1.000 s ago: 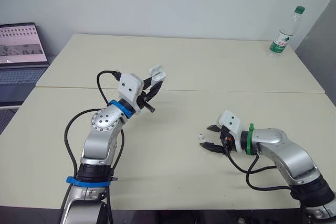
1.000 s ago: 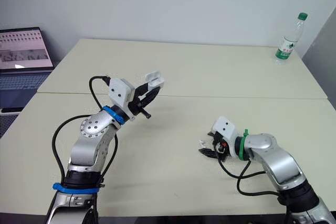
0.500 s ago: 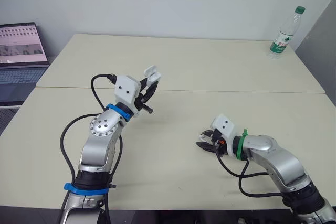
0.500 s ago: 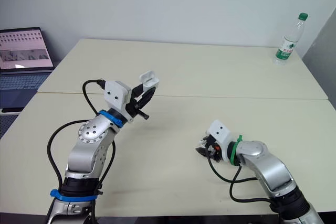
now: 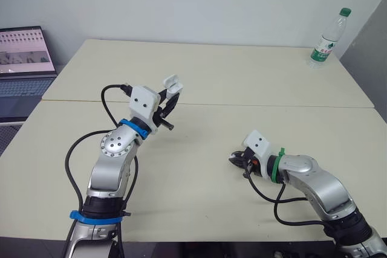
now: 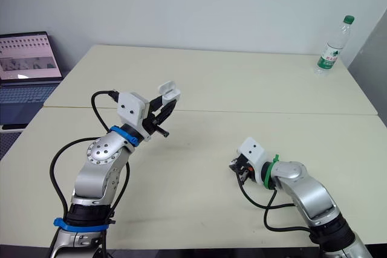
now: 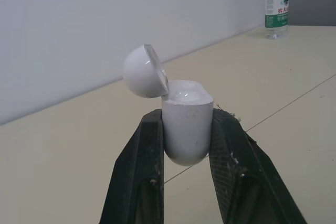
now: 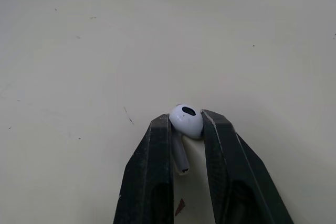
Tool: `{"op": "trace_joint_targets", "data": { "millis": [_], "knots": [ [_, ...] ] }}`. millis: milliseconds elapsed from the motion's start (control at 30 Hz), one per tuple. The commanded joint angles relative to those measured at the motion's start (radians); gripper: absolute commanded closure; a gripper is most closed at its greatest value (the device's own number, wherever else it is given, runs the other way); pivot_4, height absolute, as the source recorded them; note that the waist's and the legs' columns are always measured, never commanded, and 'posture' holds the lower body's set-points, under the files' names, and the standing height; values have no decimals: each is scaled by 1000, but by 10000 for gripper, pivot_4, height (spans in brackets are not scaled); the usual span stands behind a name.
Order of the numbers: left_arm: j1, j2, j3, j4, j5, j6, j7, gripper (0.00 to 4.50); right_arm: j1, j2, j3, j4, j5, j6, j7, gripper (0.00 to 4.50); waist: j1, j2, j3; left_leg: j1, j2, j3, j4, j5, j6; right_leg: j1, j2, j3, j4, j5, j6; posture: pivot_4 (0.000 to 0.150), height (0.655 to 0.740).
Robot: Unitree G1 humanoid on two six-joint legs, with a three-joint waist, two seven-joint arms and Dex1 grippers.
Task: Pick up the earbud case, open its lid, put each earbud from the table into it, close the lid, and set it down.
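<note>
My left gripper point(image 5: 169, 93) is raised above the left half of the table, shut on the white earbud case point(image 7: 185, 119). The case stands upright between the fingers with its lid point(image 7: 143, 71) flipped open; the lid point(image 5: 172, 83) shows as a white cap above the fingers. Low over the table at right centre, my right gripper point(image 5: 236, 159) is shut on a white earbud point(image 8: 185, 120). The earbud's rounded head sits between the fingertips and its stem hangs between the fingers point(image 8: 157, 171).
A clear water bottle point(image 5: 328, 35) with a green cap stands at the table's far right corner. A laptop point(image 5: 23, 54) with a lit screen sits off the table's left side. A seam point(image 5: 272, 105) crosses the cream table.
My right gripper went from open around the earbud to shut on it. My left gripper with the open case drifted slightly left.
</note>
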Motion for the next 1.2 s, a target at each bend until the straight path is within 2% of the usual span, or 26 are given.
{"op": "trace_joint_targets", "data": {
  "millis": [33,200,267,433,500,700,900,1033,1200],
  "knots": [
    [-15,1,0,-31,5,-23,6,37030,-26,-49,-33,-14,45,-18,84,40698,0,0,0,0,0,0,0,0,0,0,0,0,0,0,0,1500,7400],
    [-20,-21,-10,-6,8,-57,12,37030,-92,-263,-125,59,77,-135,301,40698,1,0,0,0,-1,0,0,0,0,0,0,0,0,0,0,1500,7400],
    [-22,-44,-21,7,13,-79,18,37030,-106,-381,-155,166,61,-203,399,40698,3,0,0,0,-1,0,0,0,0,1,0,0,-1,0,0,1500,7400],
    [-19,-75,-40,24,28,-113,27,37030,-134,-555,-152,398,-2,-371,557,40698,4,0,0,0,-2,0,0,0,1,1,-1,1,-1,0,0,1500,7400],
    [-14,-87,-44,30,31,-128,37,37030,-124,-621,-112,552,-103,-569,604,40698,4,0,0,0,-2,1,0,-1,1,1,-1,1,-1,0,0,1500,7400],
    [-9,-105,-38,20,33,-141,54,37030,-186,-646,-42,908,-266,-891,659,40698,-2,0,0,3,-1,4,0,-1,1,1,-1,4,0,0,0,1500,7400],
    [5,-102,-33,3,35,-153,57,37030,-286,-640,6,1184,-395,-1115,646,40698,-2,0,0,16,-2,7,-6,-1,1,11,-1,8,-2,0,0,1500,7400],
    [27,-111,-44,-19,40,-152,64,37030,-333,-643,25,1292,-454,-1209,648,40698,-1,0,0,16,-2,7,-5,-1,1,12,-2,8,-2,0,0,1500,7400],
    [41,-113,-49,-37,42,-146,69,37030,-366,-627,32,1345,-483,-1257,666,40698,-1,0,0,17,-2,6,-5,0,1,14,-2,8,-2,0,0,1500,7400]
  ]
}}
